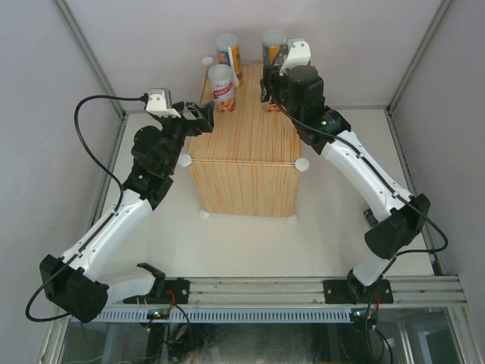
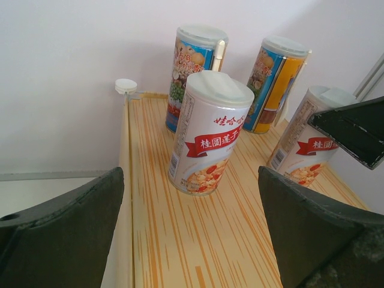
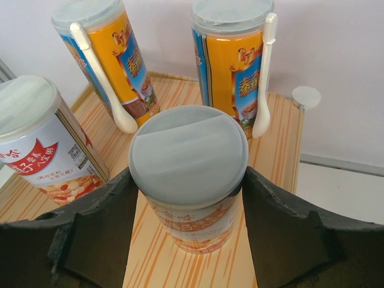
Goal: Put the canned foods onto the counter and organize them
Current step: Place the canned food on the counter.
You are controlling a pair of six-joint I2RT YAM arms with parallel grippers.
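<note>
Top external shows the counter (image 1: 242,152), a light wood-grain box with white round knobs (image 1: 185,160) at its corners, standing on the pale table (image 1: 250,243) with both arms reaching over its far end. Four of the canned foods stand there in a loose cluster near the back wall. The left tall can (image 1: 227,47) and the right tall can (image 1: 271,44) are at the rear, both blue and orange, and the right wrist view shows each with a white spoon (image 3: 99,78) clipped to its side. In front of them are two short cans. The free white-red can (image 1: 222,87) stands upright on the left half of the wood, and the left gripper (image 1: 201,115) hangs just short of it with its dark fingers (image 2: 60,240) spread wide, nothing between them and apart from the can. The right gripper (image 1: 270,91) reaches in level at the gripped white-red can (image 3: 189,162). From its wrist camera I can see a finger (image 3: 96,234) pressed to each side of that can, clasping it just under the grey lid, with the base down at the wood top, just beside the right tall can.
</note>
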